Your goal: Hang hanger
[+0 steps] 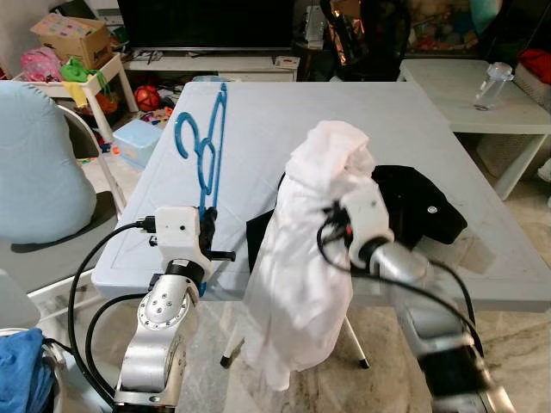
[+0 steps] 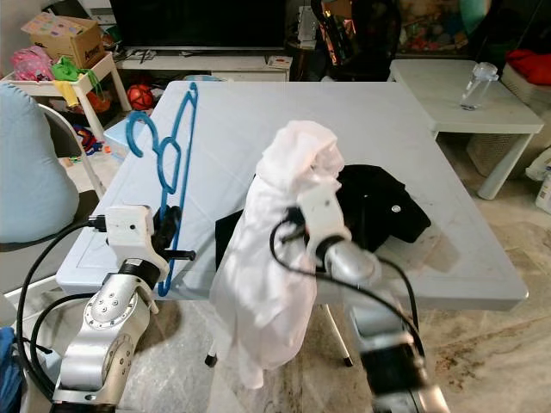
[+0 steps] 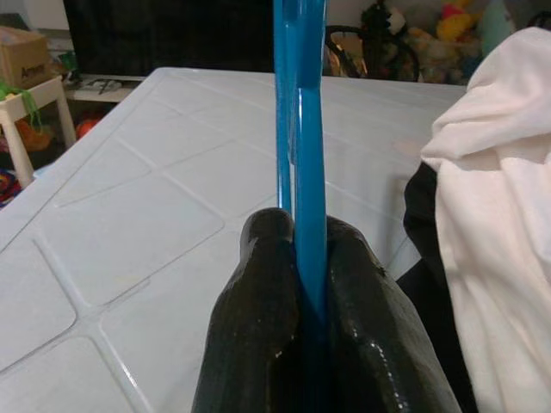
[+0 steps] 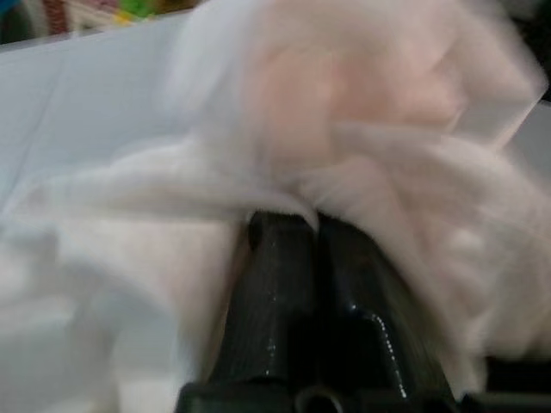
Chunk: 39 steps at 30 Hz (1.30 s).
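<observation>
A blue plastic hanger (image 1: 205,142) stands nearly upright above the white table's left side, hook end away from me. My left gripper (image 3: 297,245) is shut on its lower bar at the table's near left edge. A white shirt (image 1: 314,249) hangs bunched from my right gripper (image 4: 314,228), which is shut on the cloth and held over the table's front edge; the shirt drapes below the table top. The shirt covers the right fingertips in the eye views. Hanger and shirt are apart, the hanger to the shirt's left.
A black garment (image 1: 417,202) lies on the white table (image 1: 284,112) behind the shirt. A light blue chair (image 1: 39,172) stands at the left. A second white table with a clear bottle (image 1: 492,84) is at the back right. Toys and boxes (image 1: 73,39) crowd the back left.
</observation>
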### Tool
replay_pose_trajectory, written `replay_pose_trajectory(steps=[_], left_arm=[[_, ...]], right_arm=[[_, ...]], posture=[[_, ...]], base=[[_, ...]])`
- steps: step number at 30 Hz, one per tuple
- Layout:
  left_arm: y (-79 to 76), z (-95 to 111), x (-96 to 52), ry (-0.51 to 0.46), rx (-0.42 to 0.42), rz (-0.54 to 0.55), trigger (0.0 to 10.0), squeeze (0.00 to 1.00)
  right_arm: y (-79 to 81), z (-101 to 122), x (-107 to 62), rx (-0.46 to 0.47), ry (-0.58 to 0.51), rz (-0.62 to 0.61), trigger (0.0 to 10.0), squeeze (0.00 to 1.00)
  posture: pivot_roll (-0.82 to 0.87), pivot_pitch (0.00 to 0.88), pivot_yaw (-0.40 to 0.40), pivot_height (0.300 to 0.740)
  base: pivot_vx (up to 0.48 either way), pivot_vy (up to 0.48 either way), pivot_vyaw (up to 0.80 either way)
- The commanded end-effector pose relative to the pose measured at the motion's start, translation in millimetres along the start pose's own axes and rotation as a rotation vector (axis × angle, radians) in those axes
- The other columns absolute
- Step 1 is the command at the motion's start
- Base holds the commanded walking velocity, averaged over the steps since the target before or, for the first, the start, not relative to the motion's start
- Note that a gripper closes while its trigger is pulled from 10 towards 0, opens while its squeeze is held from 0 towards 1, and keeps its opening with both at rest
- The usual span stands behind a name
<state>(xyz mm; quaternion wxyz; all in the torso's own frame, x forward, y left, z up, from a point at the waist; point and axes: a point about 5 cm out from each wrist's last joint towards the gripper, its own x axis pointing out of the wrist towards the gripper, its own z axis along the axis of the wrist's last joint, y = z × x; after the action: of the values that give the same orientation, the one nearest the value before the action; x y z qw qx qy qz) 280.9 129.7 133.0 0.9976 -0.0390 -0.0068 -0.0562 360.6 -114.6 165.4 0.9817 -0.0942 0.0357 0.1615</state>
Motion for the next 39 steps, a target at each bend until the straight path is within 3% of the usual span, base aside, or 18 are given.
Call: replay_pose_trajectory(steps=[1,5,7,10,13,15,18,19,20,21,22,23,24,27,30,32,37,39], left_arm=[[-1.5,0.7,1.5,-0.004,0.003,0.006,10.0,0.0],[-1.2,1.5,1.7,-0.014,-0.001,0.018,10.0,0.0],[-0.6,1.5,1.8,-0.015,-0.001,0.022,10.0,0.0],[1.9,2.3,2.0,-0.02,0.0,0.036,10.0,0.0],[3.5,2.7,2.0,-0.027,0.001,0.051,10.0,0.0],[3.5,2.9,2.3,-0.03,0.004,0.056,10.0,0.0],[1.6,1.4,2.9,-0.026,-0.001,0.046,10.0,0.0],[0.6,1.2,3.3,-0.025,-0.001,0.041,10.0,0.0],[0.1,1.1,3.7,-0.025,-0.002,0.038,10.0,0.0],[0.1,1.1,3.7,-0.025,-0.002,0.038,10.0,0.0],[-0.7,1.5,4.4,-0.025,-0.003,0.034,10.0,0.0],[-1.0,1.5,4.9,-0.025,-0.003,0.031,10.0,0.0],[-1.1,1.4,5.4,-0.025,-0.003,0.029,10.0,0.0],[-1.3,1.3,6.0,-0.025,-0.002,0.026,10.0,0.0],[-1.4,1.3,6.0,-0.024,-0.002,0.025,10.0,0.0],[-2.0,0.5,6.1,-0.022,-0.002,0.022,10.0,0.0],[-1.6,-0.7,5.2,-0.019,-0.001,0.022,10.0,0.0],[-1.5,-0.9,4.8,-0.017,-0.001,0.023,10.0,0.0]], right_arm=[[-12.6,24.7,14.0,0.007,-0.07,-0.055,0.0,0.0],[-34.1,92.8,39.9,-0.034,-0.19,-0.131,0.0,0.0],[-37.6,103.4,41.2,-0.039,-0.216,-0.148,0.0,0.0],[-49.4,140.9,41.4,-0.059,-0.312,-0.213,0.0,0.0],[-62.1,177.4,31.7,-0.106,-0.495,-0.315,0.0,0.0],[-64.8,179.8,29.7,-0.116,-0.525,-0.333,0.0,0.0],[-58.0,153.3,37.7,-0.166,-0.416,-0.266,0.0,0.0],[-53.1,134.9,42.4,-0.219,-0.332,-0.223,8.0,0.0],[-49.1,118.8,45.4,-0.26,-0.258,-0.183,8.0,0.0],[-49.1,118.8,45.4,-0.26,-0.258,-0.183,8.0,0.0],[-43.5,88.3,47.5,-0.304,-0.132,-0.102,10.0,0.0],[-41.1,58.1,45.6,-0.301,-0.022,-0.025,10.0,0.0],[-41.9,37.6,41.9,-0.271,0.045,0.024,10.0,1.0],[-44.3,8.2,32.8,-0.315,0.141,0.122,10.0,1.0],[-44.9,3.6,30.4,-0.327,0.149,0.145,10.0,1.0],[-57.3,-10.7,17.8,-0.382,0.189,0.21,10.0,1.0],[-78.3,-9.1,2.9,-0.376,0.178,0.227,10.0,1.0],[-83.8,1.2,-2.5,-0.372,0.102,0.219,10.0,1.0]], posture=[[0.0,0.044,-0.006,0.74],[0.01,0.033,-0.019,0.74],[0.02,0.027,-0.026,0.74],[0.02,0.024,-0.031,0.74],[0.02,0.022,-0.034,0.74],[0.02,0.021,-0.033,0.74],[0.01,0.02,-0.027,0.74],[0.01,0.02,-0.026,0.74],[0.01,0.02,-0.023,0.74],[0.01,0.02,-0.023,0.74],[0.01,0.019,-0.02,0.74],[0.01,0.018,-0.017,0.74],[0.0,0.018,-0.016,0.74],[0.0,0.018,-0.014,0.74],[0.0,0.018,-0.014,0.74],[0.0,0.019,-0.012,0.74],[0.0,0.02,-0.011,0.74],[-0.01,0.022,-0.011,0.74]], base=[[0.0,0.0,0.0],[0.0,0.0,0.0],[0.0,0.0,0.0],[0.0,0.0,0.0],[0.0,0.0,0.0],[0.0,0.0,0.0],[0.0,0.0,0.0],[0.0,0.0,0.0],[0.0,0.0,0.0],[0.0,0.0,0.0],[0.0,0.0,0.0],[0.0,0.0,0.0],[0.0,0.0,0.0],[0.0,0.0,0.0],[0.0,0.0,0.0],[0.0,0.0,0.0],[0.0,0.0,0.0],[0.0,0.0,0.0]])
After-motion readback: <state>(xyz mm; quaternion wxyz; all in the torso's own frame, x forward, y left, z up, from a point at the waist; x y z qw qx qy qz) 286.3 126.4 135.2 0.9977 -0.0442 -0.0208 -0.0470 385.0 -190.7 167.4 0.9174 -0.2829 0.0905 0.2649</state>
